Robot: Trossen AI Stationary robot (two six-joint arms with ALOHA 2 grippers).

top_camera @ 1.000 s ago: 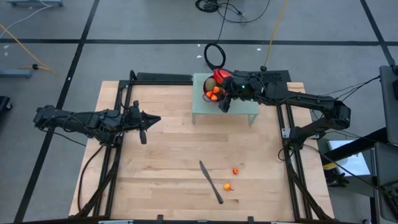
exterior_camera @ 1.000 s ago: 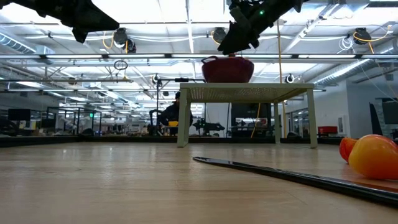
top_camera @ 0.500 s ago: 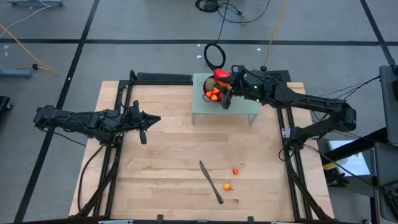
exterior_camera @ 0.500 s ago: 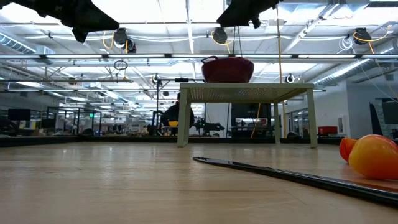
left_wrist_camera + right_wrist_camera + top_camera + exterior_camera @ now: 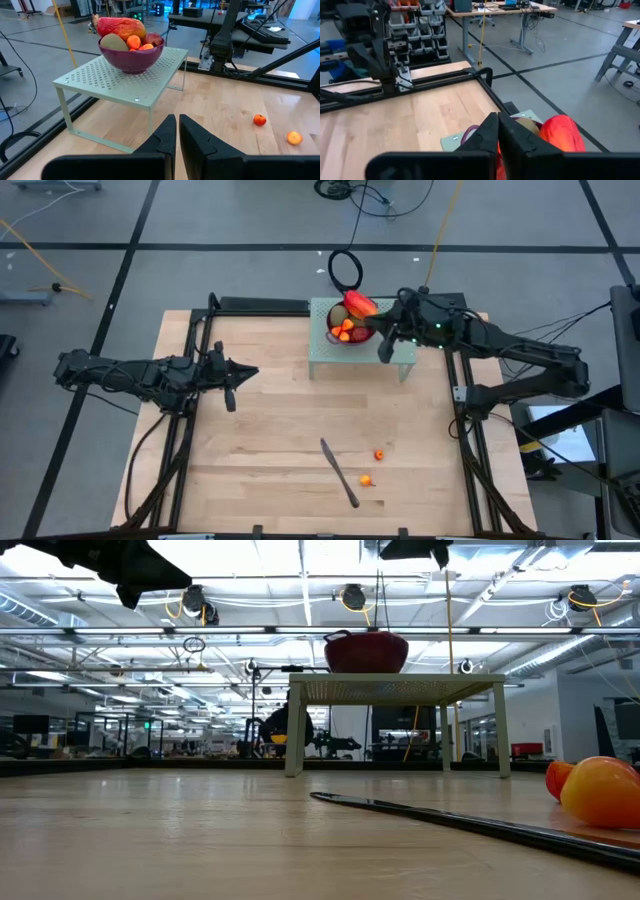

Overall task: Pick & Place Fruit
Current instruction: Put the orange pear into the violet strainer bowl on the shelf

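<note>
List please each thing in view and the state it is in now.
Left gripper: shut, empty, above the table.
Right gripper: shut, empty, beside the bowl.
Bowl: upright on the perforated stand, full of fruit.
Knife: lying flat.
Two small orange fruits: loose on the table.

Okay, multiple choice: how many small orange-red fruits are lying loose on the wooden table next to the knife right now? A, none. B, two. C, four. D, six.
B: the high view shows just two small orange-red fruits on the table, right of the knife; the rest of the fruit sits in the purple bowl on the raised perforated stand.
</note>
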